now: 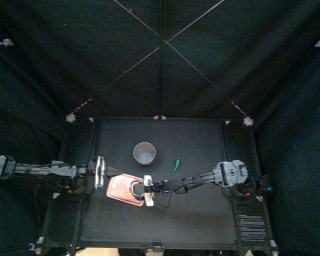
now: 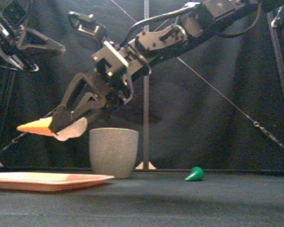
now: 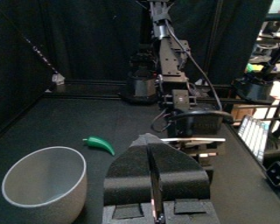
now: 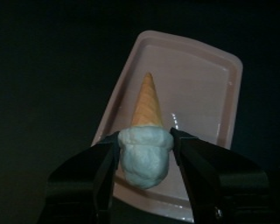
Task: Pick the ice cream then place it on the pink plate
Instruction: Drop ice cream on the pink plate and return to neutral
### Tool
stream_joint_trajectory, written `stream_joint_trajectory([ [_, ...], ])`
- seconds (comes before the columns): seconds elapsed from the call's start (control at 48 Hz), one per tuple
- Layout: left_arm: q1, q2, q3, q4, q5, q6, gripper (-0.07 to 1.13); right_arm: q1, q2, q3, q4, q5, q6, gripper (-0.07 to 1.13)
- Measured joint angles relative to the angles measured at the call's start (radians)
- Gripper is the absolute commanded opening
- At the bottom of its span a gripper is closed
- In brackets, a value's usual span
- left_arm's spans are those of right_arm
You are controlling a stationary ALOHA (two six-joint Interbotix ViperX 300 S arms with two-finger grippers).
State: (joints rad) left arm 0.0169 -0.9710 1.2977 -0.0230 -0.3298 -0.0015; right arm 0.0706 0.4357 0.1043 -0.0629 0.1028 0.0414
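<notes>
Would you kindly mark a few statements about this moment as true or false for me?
1. The right gripper holds the ice cream. True.
2. The ice cream lies on the pink plate. False: it hangs above the plate, in the gripper.
3. The green toy sits inside the grey cup. False: it lies on the table, apart from the cup.
4. The left gripper is shut and empty. True.

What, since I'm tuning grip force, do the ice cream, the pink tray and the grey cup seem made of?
Ice cream: likely moulded plastic; waffle-patterned orange cone, matte white scoop, undented while gripped.
Pink tray: probably plastic; thin, flat, raised rim, soft sheen.
Grey cup: speckled matte wall; ceramic or plastic, cannot tell.
</notes>
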Motion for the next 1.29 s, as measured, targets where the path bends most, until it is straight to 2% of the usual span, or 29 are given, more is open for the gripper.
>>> stream_joint_trajectory([
  [0.188, 0.002, 0.0, 0.0, 0.0, 0.002, 0.0, -0.03, -0.023, 0.035, -0.035, -0.003, 0.005, 0.0, 1.01],
  [0.25, 0.002, 0.0, 0.0, -0.003, 0.002, 0.0, -0.03, -0.026, 0.038, -0.037, -0.003, 0.005, 0.002, 1.04],
  [0.521, 0.005, 0.0, 0.0, -0.003, 0.002, 0.0, -0.03, -0.034, -0.003, -0.012, -0.026, 0.018, -0.003, 1.04],
  [0.792, 0.006, 0.0, 0.0, -0.026, 0.002, -0.002, -0.03, -0.037, -0.302, 0.187, -0.032, -0.072, 0.012, 1.04],
  [1.083, 0.008, -0.005, 0.0, -0.054, 0.0, 0.005, -0.03, -0.041, -0.653, 0.526, -0.02, -0.258, 0.009, 1.04],
  [1.292, 0.008, -0.006, 0.0, -0.043, 0.002, 0.005, -0.03, -0.031, -0.893, 0.729, -0.012, -0.313, 0.011, 1.04],
])
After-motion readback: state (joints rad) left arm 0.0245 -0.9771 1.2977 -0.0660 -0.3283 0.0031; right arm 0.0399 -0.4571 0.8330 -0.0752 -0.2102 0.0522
